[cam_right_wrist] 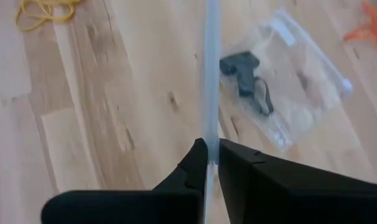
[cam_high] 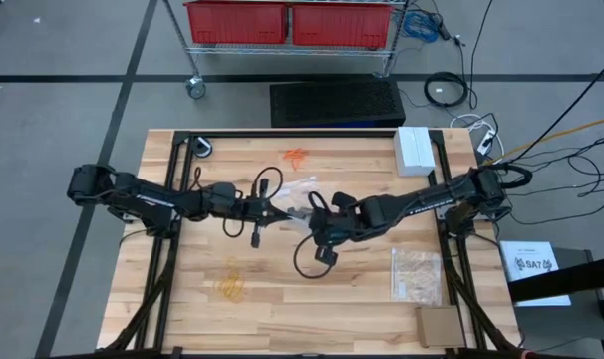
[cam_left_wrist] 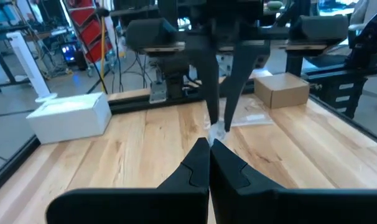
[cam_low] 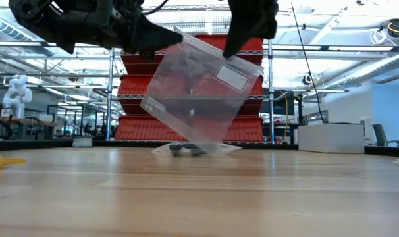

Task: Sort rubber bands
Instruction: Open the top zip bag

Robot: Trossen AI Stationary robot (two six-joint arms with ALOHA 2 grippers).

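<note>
Near left on the desk [cam_high: 282, 319], yellow rubber bands [cam_high: 230, 289] wait loose. Mid-desk, left end effector [cam_high: 279, 210] and right end effector [cam_high: 310, 227] each pinch an edge of a clear bag [cam_low: 203, 99], holding it upright, likely for loading. Black rubber bands [cam_right_wrist: 247, 78] lie in a second bag [cam_right_wrist: 294, 81] beneath; orange rubber bands [cam_high: 297, 156] far.

Clear glossy plastic bag [cam_low: 198, 99], wooden table [cam_high: 282, 309]

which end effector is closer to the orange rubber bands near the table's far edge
Roughly equal, the left if either. The left end effector and the right end effector sit mid-table, both pinching the clear plastic bag, well short of the orange rubber bands.
</note>
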